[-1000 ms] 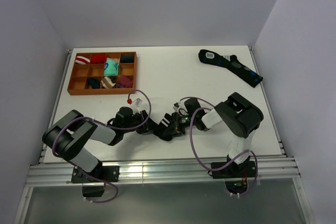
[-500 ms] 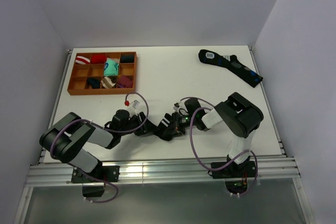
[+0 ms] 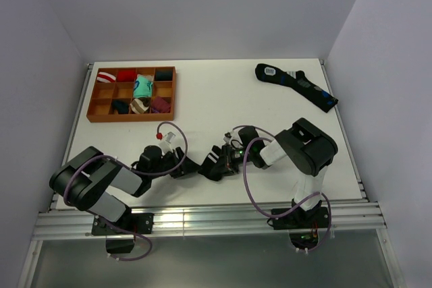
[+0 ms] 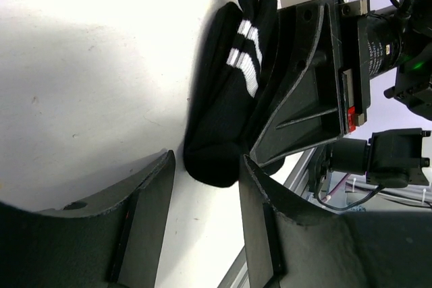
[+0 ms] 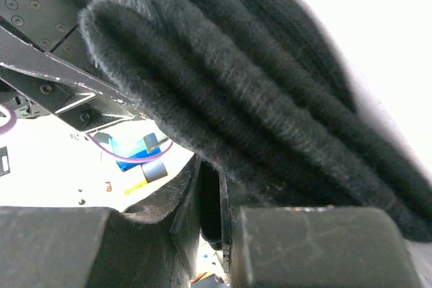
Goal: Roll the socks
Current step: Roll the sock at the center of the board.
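flat white table [image 3: 223, 99] boxed in by plain pale grey walls [image 3: 202, 11], with an aluminium rail [image 3: 202, 220] along the near edge. orange-brown wooden compartment tray [image 3: 131, 119] sits back left, holding small colourful rolled sock bundles [image 3: 142, 88]. long dark sock with blue marks and a white patch [image 3: 297, 85] lies back right, well apart from both arms. left arm [image 3: 101, 180] and right arm [image 3: 307, 146] are folded low over the table, wrists pointing inward, and meet near the front centre. black knit ankle sock with two white cuff stripes [image 4: 226, 106] is there, folded into thick layers. right gripper [image 5: 209, 214] is clamped on those folds. left gripper [image 4: 207, 160] has its jaws apart, straddling the sock's rounded end, not squeezing it.
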You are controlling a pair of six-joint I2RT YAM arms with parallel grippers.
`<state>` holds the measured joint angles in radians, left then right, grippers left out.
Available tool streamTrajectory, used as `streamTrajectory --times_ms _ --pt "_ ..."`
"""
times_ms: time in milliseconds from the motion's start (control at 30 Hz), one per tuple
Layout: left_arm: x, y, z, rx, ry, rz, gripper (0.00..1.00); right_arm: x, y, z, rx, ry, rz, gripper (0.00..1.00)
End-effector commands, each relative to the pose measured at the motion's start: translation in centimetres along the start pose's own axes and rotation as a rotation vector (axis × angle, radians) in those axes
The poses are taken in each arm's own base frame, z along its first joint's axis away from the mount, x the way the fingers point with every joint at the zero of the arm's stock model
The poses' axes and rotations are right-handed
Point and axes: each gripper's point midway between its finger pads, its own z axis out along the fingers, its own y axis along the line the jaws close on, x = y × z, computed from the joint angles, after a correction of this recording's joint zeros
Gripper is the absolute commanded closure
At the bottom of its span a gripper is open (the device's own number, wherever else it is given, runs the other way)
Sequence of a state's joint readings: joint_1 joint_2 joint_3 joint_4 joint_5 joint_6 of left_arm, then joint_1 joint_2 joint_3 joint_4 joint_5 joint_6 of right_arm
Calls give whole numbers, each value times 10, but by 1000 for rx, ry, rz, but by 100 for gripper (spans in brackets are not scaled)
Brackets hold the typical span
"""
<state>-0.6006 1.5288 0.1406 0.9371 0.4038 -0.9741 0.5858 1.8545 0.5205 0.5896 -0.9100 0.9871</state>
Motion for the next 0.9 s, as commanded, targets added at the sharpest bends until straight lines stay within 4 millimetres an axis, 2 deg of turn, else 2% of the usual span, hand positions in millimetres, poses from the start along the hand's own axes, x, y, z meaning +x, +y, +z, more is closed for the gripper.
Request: streamTrajectory --times_ms 0,300,867 --pt "20 25 -6 -94 74 3 50 5 -53 -4 171 -46 134 85" --pt "19 11 -11 -29 82 59 50 6 -56 -2 169 -40 149 85" --pt "17 33 8 -166 130 52 52 7 -61 -3 172 -36 162 86"
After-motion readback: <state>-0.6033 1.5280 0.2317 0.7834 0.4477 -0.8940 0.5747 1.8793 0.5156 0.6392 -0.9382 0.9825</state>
